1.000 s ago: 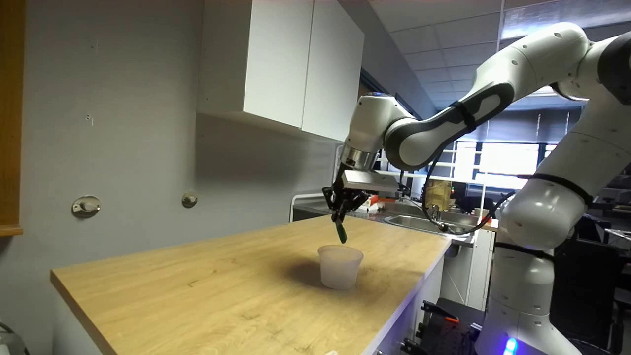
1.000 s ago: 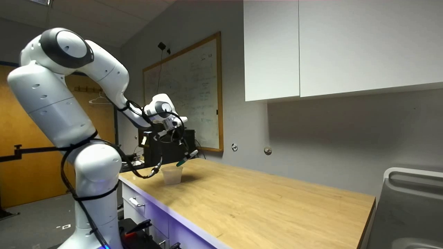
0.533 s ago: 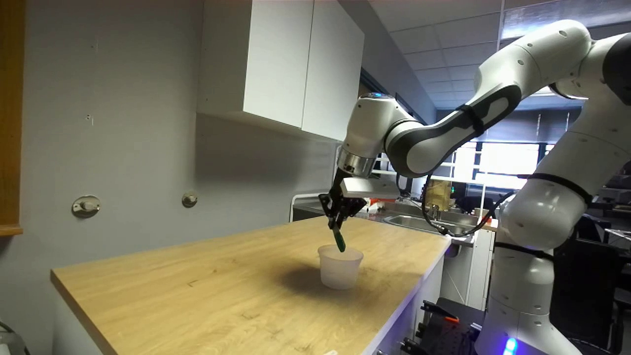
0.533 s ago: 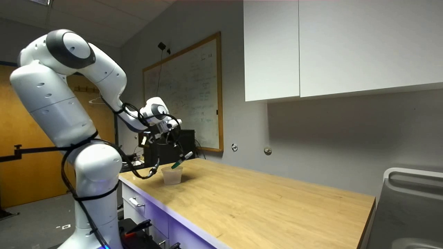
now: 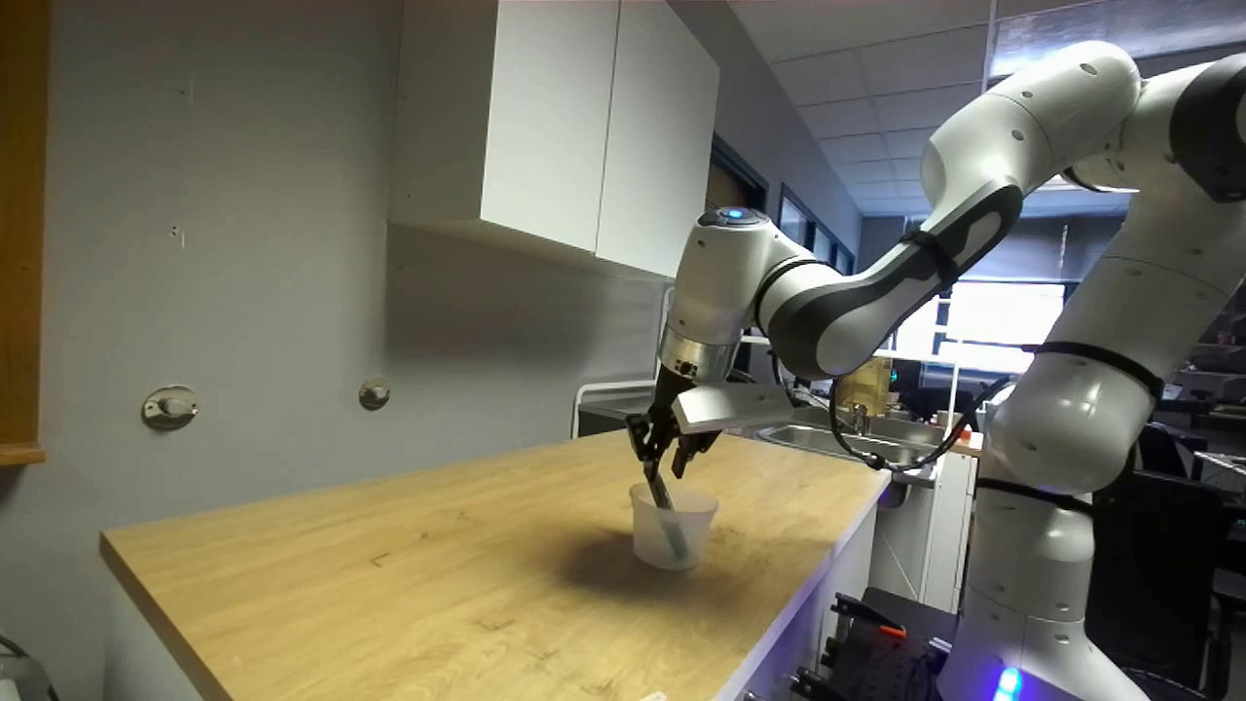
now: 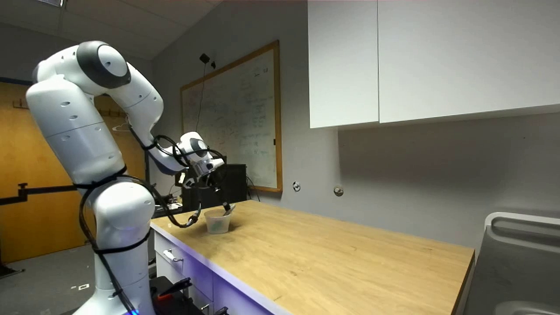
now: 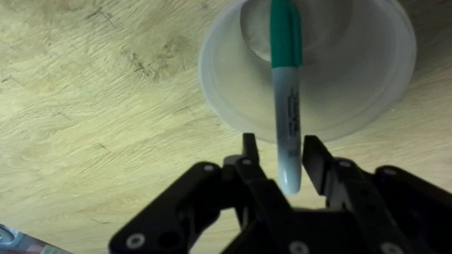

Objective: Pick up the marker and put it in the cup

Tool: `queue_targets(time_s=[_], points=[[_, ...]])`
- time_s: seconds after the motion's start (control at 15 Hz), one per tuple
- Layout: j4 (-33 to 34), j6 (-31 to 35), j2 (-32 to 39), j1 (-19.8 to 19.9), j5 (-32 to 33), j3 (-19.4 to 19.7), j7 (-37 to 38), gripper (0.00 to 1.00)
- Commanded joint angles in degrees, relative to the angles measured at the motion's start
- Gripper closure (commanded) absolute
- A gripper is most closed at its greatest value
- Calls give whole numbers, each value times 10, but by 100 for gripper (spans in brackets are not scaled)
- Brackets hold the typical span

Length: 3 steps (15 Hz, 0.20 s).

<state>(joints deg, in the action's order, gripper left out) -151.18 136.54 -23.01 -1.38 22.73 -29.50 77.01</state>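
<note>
Cup, in an exterior view: The cup [image 5: 695, 534] stands upright on the wooden counter [image 5: 409, 574]; through its cloudy wall we see the lower part of the marker [image 5: 661, 494], tilted.
Gripper, in the same view: The gripper [image 5: 665, 473] is just above the cup, its jaws apart.
Marker, in an exterior view: Its pale end [image 6: 230, 210] rises above the rim beside the gripper; whether they touch, we cannot tell.
Marker, in the wrist view: The green cap [image 7: 283, 38] lies inside the cup and the grey body crosses the rim; its end is between the fingers [image 7: 249, 146], with a gap on one side, and very close to the finger opposite.
Release: We judge it the step in hand, nearly finished.
Lift: We should spread the fingers a little more, let the marker settle in the cup, then rise straight and slowly, so that no finger drags it out or tips the cup.
</note>
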Motion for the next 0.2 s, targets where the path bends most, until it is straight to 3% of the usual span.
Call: queue_targets(time_s=[0.0,0.13], points=[[15,-24,19,-18,18,4,18,27],[18,-31,23,-24,16,6,18,14]])
